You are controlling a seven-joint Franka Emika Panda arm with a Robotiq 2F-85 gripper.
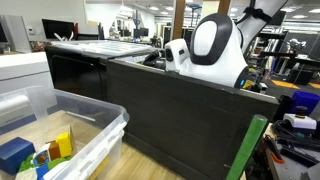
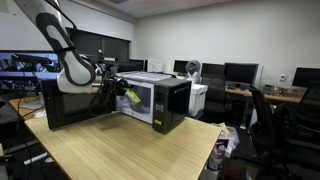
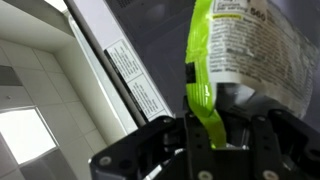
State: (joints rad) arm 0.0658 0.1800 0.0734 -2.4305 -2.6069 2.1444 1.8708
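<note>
Arm (image 2: 62, 45): arched over from the rear, with the forearm angled down toward the open microwave (image 2: 168, 100).
Tool (image 3: 205, 135): closed, pinching one edge of a green packet (image 3: 232, 50).
Packet: held at the microwave's mouth, above the tabletop (image 2: 120, 150) and beside the swung-open door (image 2: 75, 105).

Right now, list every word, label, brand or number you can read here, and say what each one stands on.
No text can be quoted with confidence.
Packet, green and white, pinched in the tool: several lines of black print, too blurred to read.
Stickers on the microwave door frame: fine print, too small to read.
Both exterior views: no legible text.
</note>
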